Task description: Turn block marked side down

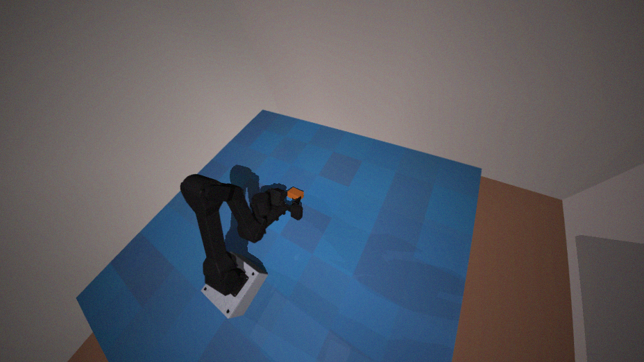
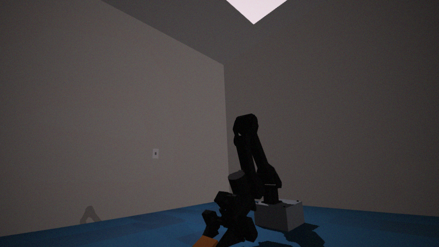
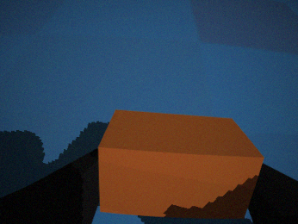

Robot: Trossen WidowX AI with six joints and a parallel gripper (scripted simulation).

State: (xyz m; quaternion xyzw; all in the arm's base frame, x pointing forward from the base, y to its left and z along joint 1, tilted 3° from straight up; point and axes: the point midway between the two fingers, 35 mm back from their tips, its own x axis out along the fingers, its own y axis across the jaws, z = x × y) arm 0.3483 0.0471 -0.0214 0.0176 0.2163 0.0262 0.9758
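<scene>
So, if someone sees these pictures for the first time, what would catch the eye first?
Probably the orange block, the only warm colour against the blue table, clamped in the end effector near the table's middle. Next, the black arm, folded over from its grey base well in from the table's edge.
</scene>
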